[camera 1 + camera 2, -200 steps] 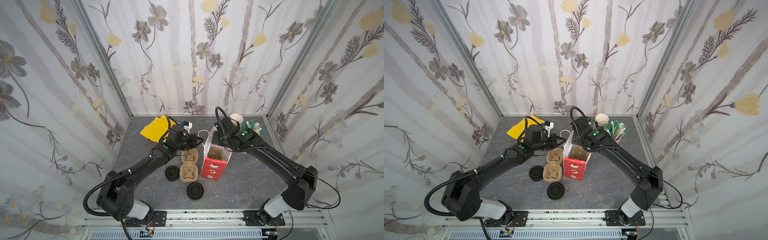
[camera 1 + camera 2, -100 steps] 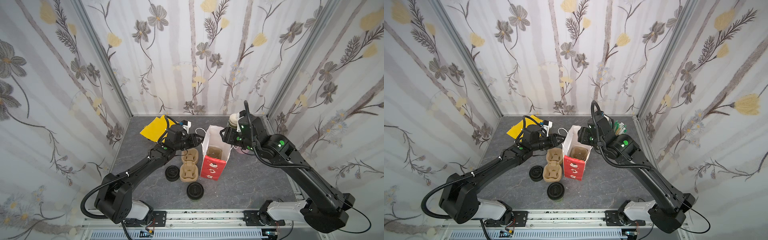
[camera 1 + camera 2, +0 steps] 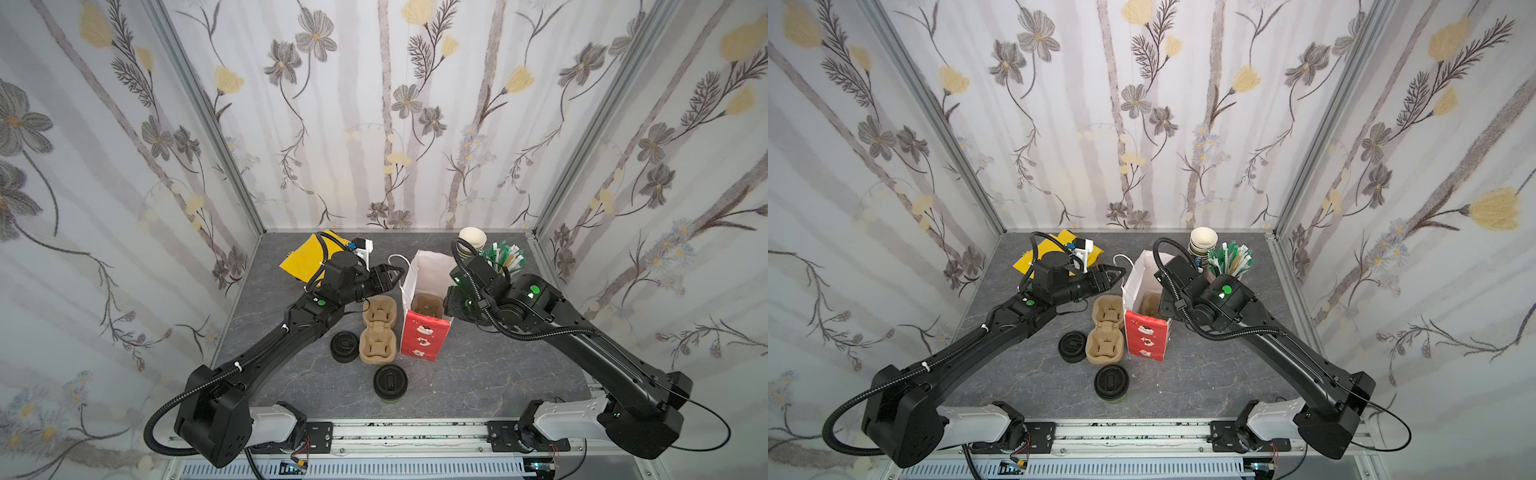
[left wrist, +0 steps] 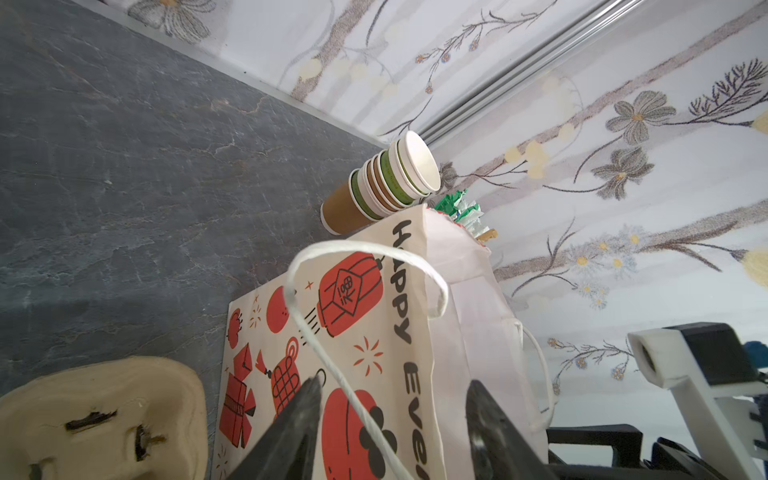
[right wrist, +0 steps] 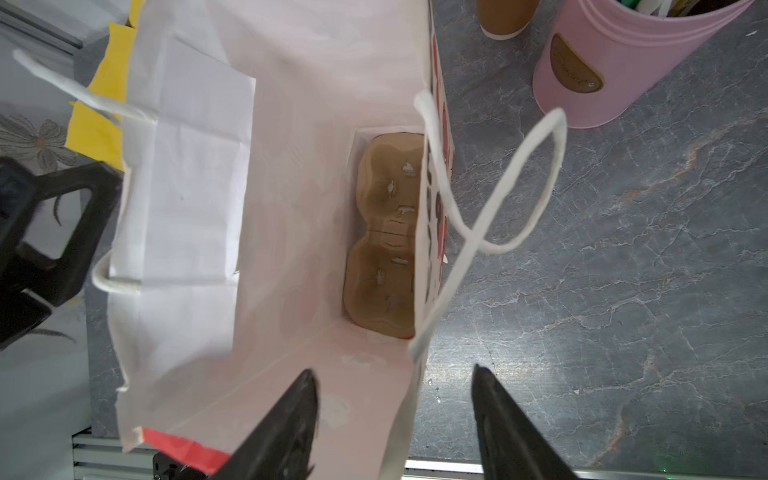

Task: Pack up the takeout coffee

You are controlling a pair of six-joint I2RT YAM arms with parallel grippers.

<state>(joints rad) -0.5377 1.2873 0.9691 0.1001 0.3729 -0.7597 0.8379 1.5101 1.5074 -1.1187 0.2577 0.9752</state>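
Left fingers (image 4: 295,432) stand apart, the paper bag's white cord handle (image 4: 353,246) running loose between them. The left gripper (image 3: 395,275) sits just beside the bag (image 3: 424,338). The right gripper (image 5: 395,415) is spread too, gripping nothing, over the bag's rim. A pulp cup carrier (image 5: 386,232) lies in the bag's bottom. The takeout coffee (image 3: 390,382) stands on the table (image 3: 478,374) in front of the bag, apart from both grippers.

Floral walls (image 3: 365,104), seemingly slate floor (image 3: 478,386).

Bright, even light, soft shadows; top views bow at edges; wrist views blur close up.
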